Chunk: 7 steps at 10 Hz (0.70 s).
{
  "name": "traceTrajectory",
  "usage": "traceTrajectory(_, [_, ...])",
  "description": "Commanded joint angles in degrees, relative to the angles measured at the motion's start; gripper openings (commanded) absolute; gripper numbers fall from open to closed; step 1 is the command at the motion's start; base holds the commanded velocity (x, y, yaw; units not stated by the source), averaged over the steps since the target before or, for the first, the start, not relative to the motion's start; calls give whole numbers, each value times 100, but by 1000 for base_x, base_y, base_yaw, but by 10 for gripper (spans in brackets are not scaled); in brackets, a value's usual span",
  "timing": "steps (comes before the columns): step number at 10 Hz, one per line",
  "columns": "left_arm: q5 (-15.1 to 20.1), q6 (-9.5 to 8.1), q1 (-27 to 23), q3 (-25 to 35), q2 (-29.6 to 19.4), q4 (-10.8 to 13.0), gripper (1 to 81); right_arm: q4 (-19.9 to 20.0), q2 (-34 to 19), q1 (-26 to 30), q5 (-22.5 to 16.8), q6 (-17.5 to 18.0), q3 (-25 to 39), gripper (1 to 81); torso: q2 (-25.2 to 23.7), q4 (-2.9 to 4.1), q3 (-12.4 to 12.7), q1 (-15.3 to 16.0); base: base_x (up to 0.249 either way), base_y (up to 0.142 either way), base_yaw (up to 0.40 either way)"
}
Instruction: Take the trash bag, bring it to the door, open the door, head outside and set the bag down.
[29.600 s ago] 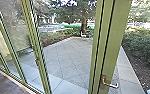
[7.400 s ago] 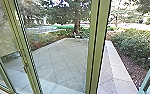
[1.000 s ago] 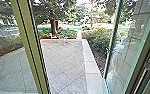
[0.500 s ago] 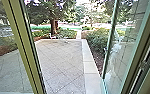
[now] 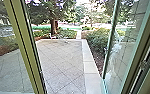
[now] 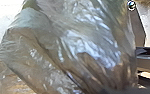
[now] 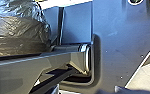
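Door [image 5: 127, 47]: because it stands open on the right of the head view, the step in hand is judged to be going outside.
Paving [image 5: 62, 62]: ahead, past the gap beside the green post [image 5: 26, 45]; next move calls for driving through without snagging the load.
Trash bag [image 6: 66, 45]: near the left wrist camera, perhaps hanging.
Folds [image 6: 91, 53]: converge toward one end; long axis probably follows them, true heading uncertain from this partial view.
Grip: cannot tell, left or right.
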Motion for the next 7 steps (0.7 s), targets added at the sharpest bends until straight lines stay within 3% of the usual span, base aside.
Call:
traceTrajectory(1, [317, 15, -278, 7, 19, 47, 10, -60, 44, 187, -367, -45, 60, 811, 0, 0, 0, 0, 0, 0, 0])
traceTrajectory(7, [308, 15, -278, -10, 10, 47, 10, -60, 53, 187, -358, -36, 60, 811, 0, 0, 0, 0, 12, 0, 0])
